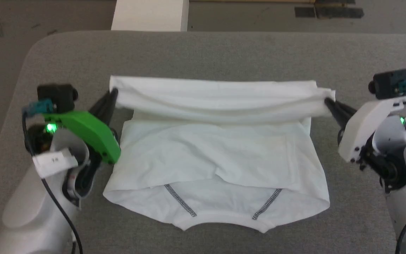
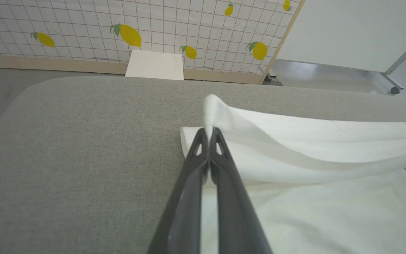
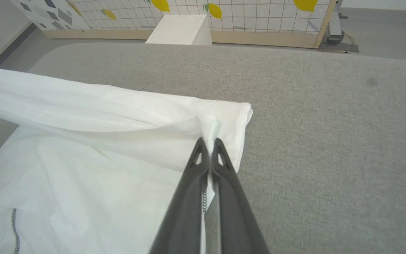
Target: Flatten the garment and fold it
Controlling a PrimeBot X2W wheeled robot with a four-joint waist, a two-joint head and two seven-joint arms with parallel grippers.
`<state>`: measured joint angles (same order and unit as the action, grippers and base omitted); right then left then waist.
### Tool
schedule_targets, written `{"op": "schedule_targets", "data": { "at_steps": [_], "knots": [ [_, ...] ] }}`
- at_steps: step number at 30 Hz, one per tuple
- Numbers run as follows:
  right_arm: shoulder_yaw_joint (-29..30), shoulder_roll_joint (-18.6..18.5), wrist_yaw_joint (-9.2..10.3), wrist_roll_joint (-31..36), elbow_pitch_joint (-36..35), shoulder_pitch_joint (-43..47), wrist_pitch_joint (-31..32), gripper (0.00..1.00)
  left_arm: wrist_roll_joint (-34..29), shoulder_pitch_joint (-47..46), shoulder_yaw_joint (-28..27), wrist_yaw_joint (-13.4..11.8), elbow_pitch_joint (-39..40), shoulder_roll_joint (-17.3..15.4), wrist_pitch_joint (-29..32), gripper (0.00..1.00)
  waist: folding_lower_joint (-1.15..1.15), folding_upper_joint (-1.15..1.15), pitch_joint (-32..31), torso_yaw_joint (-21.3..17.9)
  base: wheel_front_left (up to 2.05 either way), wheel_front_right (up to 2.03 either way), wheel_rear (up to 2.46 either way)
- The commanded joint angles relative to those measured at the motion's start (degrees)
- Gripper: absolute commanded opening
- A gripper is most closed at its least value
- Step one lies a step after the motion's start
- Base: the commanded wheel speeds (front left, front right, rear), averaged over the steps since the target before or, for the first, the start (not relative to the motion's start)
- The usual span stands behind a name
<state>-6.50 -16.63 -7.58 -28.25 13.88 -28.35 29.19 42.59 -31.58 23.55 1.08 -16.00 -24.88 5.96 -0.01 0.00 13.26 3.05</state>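
Observation:
The white garment lies on the grey table, its collar and dark zigzag seams toward me. Its far edge is lifted and stretched taut between both grippers. My left gripper is shut on the far left corner; in the left wrist view the gripper pinches a peak of the garment. My right gripper is shut on the far right corner; in the right wrist view the gripper clamps bunched fabric of the garment.
A rigid white box stands on the floor beyond the table's far edge. A lemon-patterned tiled panel rises behind it. Bare grey tabletop surrounds the garment on all sides.

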Motion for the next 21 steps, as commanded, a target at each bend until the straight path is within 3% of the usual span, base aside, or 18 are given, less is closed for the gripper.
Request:
{"op": "schedule_targets", "data": {
  "at_steps": [1, 8, 15, 21],
  "knots": [
    [0.62, 0.98, 0.09, -0.36, -1.15, 2.61, 0.23, 0.00, 1.27, 3.82, -0.23, -1.23, 1.46, 0.00, -0.27, 0.00, 0.01, 0.00, -5.89, 0.17, 0.00, 0.00, 0.00],
    [4.19, 3.53, 0.09, -0.21, -5.51, 13.55, 1.99, 0.00, 4.56, 18.10, -2.13, -5.92, 7.04, 1.07, -3.29, 0.00, 0.01, 0.00, -8.67, -0.05, 0.00, 0.00, 0.00],
    [7.92, 6.58, 0.09, 0.62, -8.34, 22.21, 3.97, 0.00, 6.89, 25.45, -2.79, -8.54, 8.53, 2.20, -3.78, 0.00, 0.01, 0.00, -9.02, -0.15, 0.00, 0.00, 0.00],
    [7.83, 9.15, 0.09, 1.98, -7.67, 27.98, 5.37, 0.00, 7.67, 29.27, -1.32, -10.02, 6.10, 2.96, -1.94, 0.00, 0.01, 0.00, -9.04, -0.57, 0.00, 0.00, 0.00]
  ]
}}
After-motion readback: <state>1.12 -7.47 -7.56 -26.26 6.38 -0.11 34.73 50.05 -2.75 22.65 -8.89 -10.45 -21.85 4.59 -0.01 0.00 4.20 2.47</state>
